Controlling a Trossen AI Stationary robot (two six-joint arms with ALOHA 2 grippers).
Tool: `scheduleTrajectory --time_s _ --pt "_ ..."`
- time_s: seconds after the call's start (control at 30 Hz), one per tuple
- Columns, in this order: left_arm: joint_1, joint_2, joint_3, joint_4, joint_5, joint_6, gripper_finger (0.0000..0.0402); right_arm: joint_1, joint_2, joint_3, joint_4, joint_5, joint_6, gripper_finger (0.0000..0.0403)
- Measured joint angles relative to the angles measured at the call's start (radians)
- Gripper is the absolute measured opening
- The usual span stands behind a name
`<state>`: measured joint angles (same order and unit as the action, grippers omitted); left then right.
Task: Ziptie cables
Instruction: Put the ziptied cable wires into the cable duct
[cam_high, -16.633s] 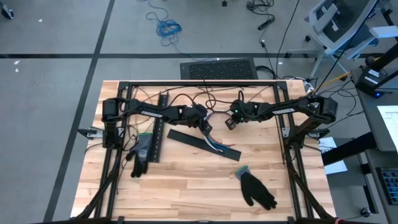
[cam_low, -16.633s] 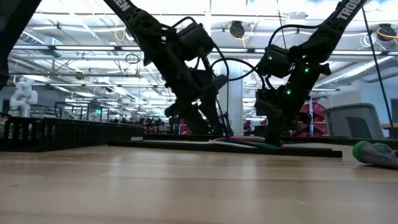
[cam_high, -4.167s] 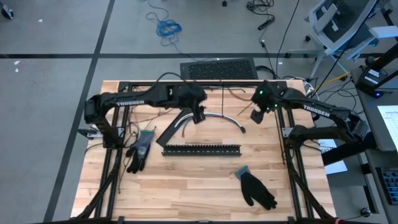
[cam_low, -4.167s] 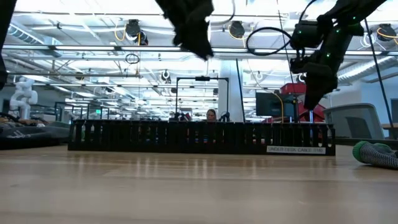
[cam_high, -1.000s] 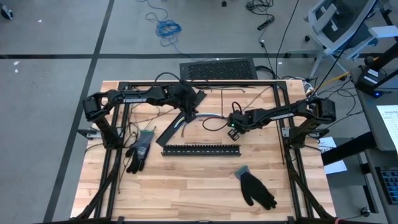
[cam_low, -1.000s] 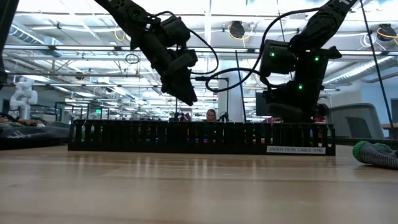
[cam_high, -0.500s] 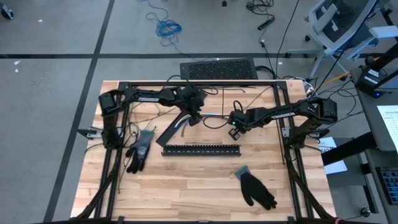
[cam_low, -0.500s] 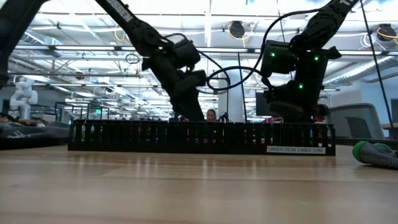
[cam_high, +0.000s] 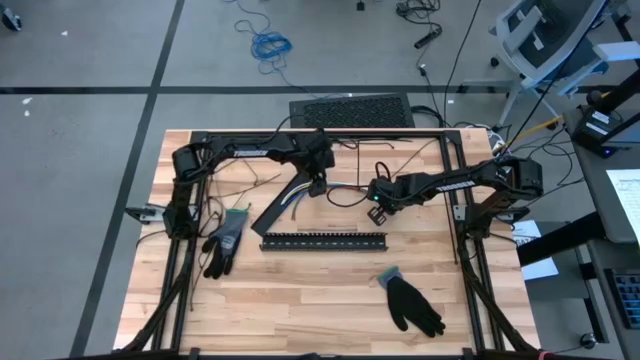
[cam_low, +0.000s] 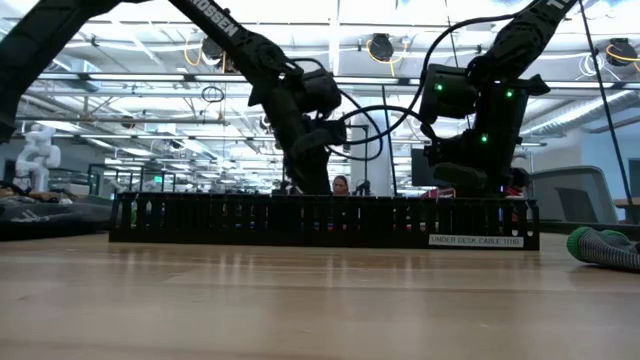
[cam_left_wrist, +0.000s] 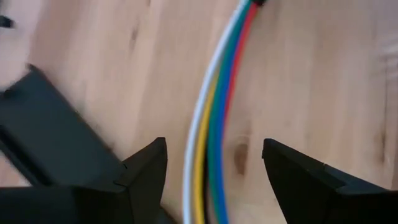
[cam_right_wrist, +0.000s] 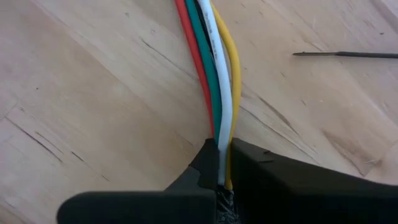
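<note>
We pinch one end of the cables (cam_right_wrist: 214, 81) in the right tool (cam_right_wrist: 221, 163); the bundle's length runs lengthwise between the spread left tool (cam_left_wrist: 211, 163), on the worktop (cam_high: 300, 290)

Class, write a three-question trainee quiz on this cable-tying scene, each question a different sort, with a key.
1. True or false: the right hand is shut on the cables.
2. The left hand is: A) open over the cables, B) shut on a glove, C) out of view.
3. Fill in: the slotted strip lies between the cables and the dark ____.

Key: 1 true; 2 A; 3 glove.
</note>
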<state>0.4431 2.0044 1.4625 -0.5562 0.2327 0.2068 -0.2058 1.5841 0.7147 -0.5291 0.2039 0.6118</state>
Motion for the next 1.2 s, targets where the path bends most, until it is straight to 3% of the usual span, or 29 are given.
scheduleTrajectory --time_s 0.23,0.4,0.53,0.7,1.0,1.2 --pt "0.003 0.088 0.034 -0.09 -0.008 -0.051 0.0261 0.0 0.0 0.0 0.001 0.003 -0.032 0.0001" --pt "-0.022 0.111 0.038 -0.086 -0.122 -0.07 0.0261 0.0 0.0 0.0 0.003 0.003 -0.04 0.0002" --pt "-0.027 0.114 0.039 -0.099 -0.139 -0.071 0.0254 0.0 0.0 -0.001 0.003 0.003 -0.048 0.0003" --pt "-0.051 0.115 0.039 -0.122 -0.186 -0.072 0.0199 0.0 -0.006 -0.002 0.004 0.002 -0.048 0.0003" --pt "-0.093 0.116 0.037 -0.146 -0.233 -0.077 0.0021 -0.003 -0.015 -0.003 0.004 -0.001 -0.028 0.0003" --pt "-0.099 0.101 0.036 -0.179 -0.233 -0.069 0.0035 -0.003 -0.016 -0.002 0.0 -0.001 -0.037 0.0003"
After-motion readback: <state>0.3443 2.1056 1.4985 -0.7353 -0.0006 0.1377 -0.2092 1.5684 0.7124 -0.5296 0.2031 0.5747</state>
